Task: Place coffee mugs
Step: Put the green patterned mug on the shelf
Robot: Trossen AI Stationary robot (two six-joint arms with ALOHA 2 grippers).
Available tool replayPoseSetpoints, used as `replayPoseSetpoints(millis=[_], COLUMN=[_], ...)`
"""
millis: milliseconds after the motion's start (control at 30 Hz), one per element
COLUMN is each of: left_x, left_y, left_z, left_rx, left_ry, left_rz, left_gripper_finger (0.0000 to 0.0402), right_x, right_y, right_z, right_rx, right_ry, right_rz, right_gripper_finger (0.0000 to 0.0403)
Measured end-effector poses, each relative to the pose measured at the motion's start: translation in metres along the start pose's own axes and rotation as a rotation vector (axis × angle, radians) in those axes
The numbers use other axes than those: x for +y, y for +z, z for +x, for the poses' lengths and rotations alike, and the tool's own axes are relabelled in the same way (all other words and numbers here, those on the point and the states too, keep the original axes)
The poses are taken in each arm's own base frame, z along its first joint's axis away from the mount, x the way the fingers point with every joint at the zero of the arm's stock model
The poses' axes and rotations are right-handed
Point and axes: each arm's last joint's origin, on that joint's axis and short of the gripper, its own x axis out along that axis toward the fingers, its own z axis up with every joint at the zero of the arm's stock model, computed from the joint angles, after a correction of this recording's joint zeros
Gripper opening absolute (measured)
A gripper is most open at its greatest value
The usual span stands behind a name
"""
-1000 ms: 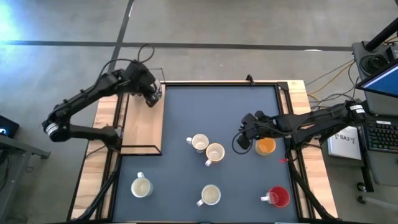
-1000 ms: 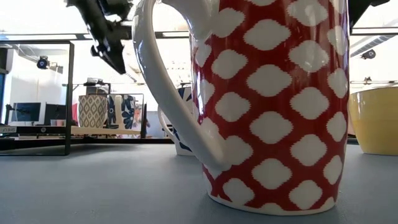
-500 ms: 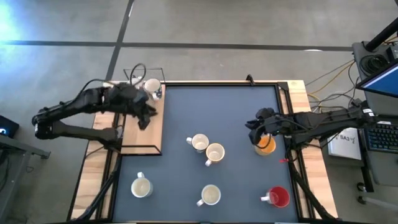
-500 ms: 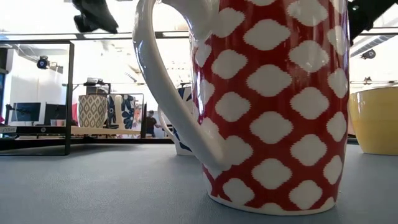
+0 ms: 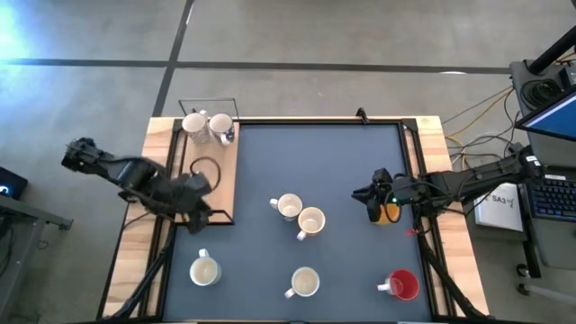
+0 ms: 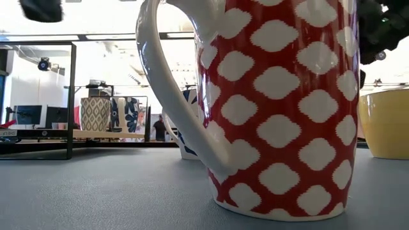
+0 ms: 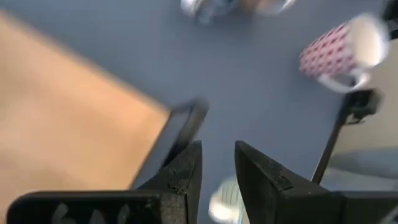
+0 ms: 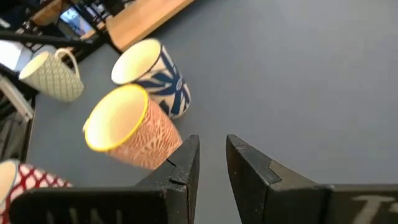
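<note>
Several mugs stand on the blue mat (image 5: 270, 153): a white one with blue marks (image 5: 288, 207), an orange-patterned one (image 5: 310, 220), two cream ones (image 5: 205, 270) (image 5: 304, 282), a red one (image 5: 402, 285) and a plain orange one (image 5: 389, 212). Two more mugs (image 5: 193, 124) (image 5: 220, 128) stand at the far end of the wooden rack. My left gripper (image 5: 200, 214) (image 7: 217, 146) hovers partly open over the rack's near right corner, holding nothing. My right gripper (image 5: 367, 196) (image 8: 211, 140) is slightly open and empty, just left of the plain orange mug, pointing at the patterned mugs (image 8: 124, 127) (image 8: 152, 74).
The wire-framed wooden rack (image 5: 207, 180) runs along the mat's left side, and its black corner post (image 7: 183, 118) lies just ahead of my left fingers. The red patterned mug (image 6: 275, 108) fills the low view. Bare mat lies toward the far edge. Cables and a desk sit to the right.
My left gripper has drawn away from the rack's far end and swung toward the table's near edge, uncovering the two mugs standing there. My right gripper has moved only slightly, staying close to the plain orange mug, which has stayed in place.
</note>
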Motion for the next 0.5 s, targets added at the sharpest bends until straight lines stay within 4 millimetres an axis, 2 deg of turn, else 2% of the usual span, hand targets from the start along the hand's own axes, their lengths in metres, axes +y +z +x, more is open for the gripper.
replayPoseSetpoints(millis=[267, 500], left_x=[-0.013, -0.032], left_y=[-0.036, -0.057], left_z=[0.000, 0.010], left_rx=[0.143, 0.199], left_ry=[0.058, 0.113], left_rz=[-0.114, -0.196], left_gripper_finger=[0.0078, 0.0078], right_x=[-0.003, -0.013], right_y=[-0.018, -0.034], right_z=[0.000, 0.003], right_rx=[0.045, 0.077], right_ry=[0.030, 0.010], right_rz=[-0.028, 0.015], right_gripper_finger=[0.0068, 0.0068])
